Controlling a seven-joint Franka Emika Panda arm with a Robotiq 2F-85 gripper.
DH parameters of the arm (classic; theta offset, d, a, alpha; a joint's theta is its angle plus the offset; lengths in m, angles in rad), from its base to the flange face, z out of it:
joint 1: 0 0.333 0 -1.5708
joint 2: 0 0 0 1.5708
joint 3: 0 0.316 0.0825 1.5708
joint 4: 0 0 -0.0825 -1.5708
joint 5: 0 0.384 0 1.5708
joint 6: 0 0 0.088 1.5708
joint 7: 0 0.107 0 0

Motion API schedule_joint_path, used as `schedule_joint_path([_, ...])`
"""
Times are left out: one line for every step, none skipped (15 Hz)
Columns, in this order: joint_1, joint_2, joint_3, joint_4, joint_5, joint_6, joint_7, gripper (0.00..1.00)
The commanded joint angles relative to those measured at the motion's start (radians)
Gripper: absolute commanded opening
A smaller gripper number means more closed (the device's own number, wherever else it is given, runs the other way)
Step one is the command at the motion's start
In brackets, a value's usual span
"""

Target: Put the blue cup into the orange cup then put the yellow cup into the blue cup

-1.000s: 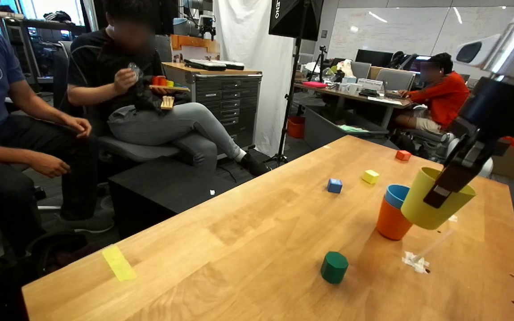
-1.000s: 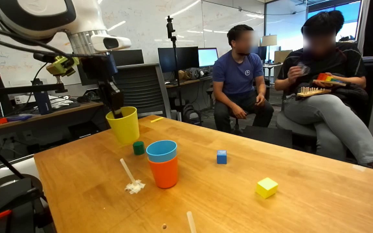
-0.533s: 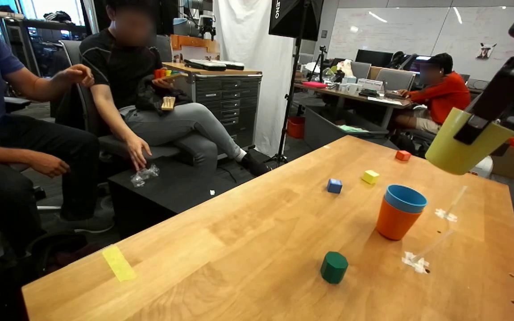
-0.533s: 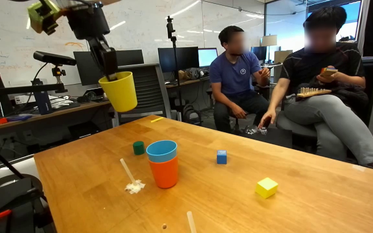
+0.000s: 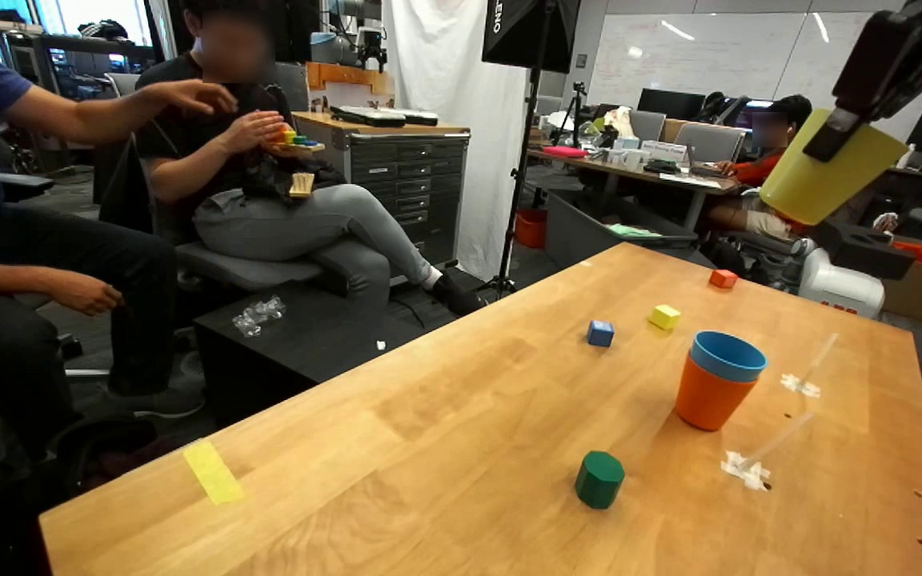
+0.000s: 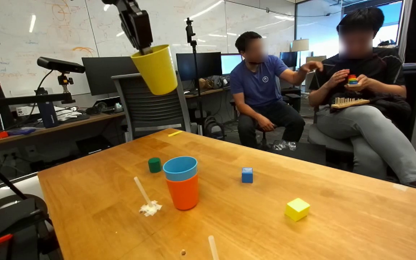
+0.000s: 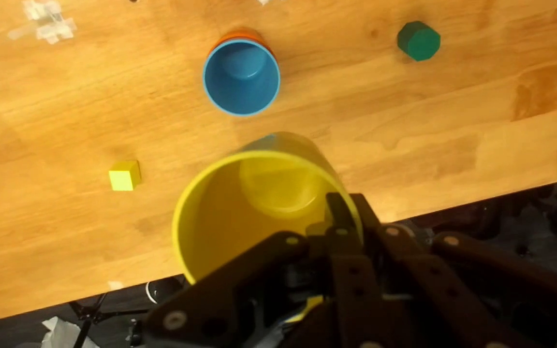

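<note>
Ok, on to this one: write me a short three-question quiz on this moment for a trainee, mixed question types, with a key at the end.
1. True or false: the blue cup sits inside the orange cup.
2. Where does the gripper hold the yellow cup?
A: around its base
B: by the wall at its rim
C: from outside, across its full width
3. Fill in: the task step not yet done is putting the yellow cup into the ____.

Key: 1. True. 2. B. 3. Blue cup.
</note>
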Motion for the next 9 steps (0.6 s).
schedule_joint_path([-0.017,0.076,-0.006,0.082,0.023,-0.015,0.018,0.01])
schedule_joint_path([-0.021,0.098,-0.008,0.091,0.022,-0.013,0.021,0.01])
schedule_joint_path([-0.025,0.116,-0.007,0.100,0.019,-0.011,0.027,0.01])
schedule_joint_path([-0.030,0.137,-0.007,0.105,0.017,-0.006,0.033,0.01])
schedule_joint_path([-0.034,0.154,-0.007,0.111,0.014,-0.005,0.037,0.01])
schedule_joint_path([-0.035,0.167,-0.007,0.114,0.014,-0.004,0.039,0.01])
schedule_joint_path([-0.036,0.176,-0.008,0.111,0.017,0.003,0.036,0.01])
schedule_joint_path([-0.035,0.186,-0.010,0.112,0.022,0.008,0.032,0.01])
schedule_joint_path([-0.033,0.189,-0.012,0.106,0.029,0.015,0.020,0.01])
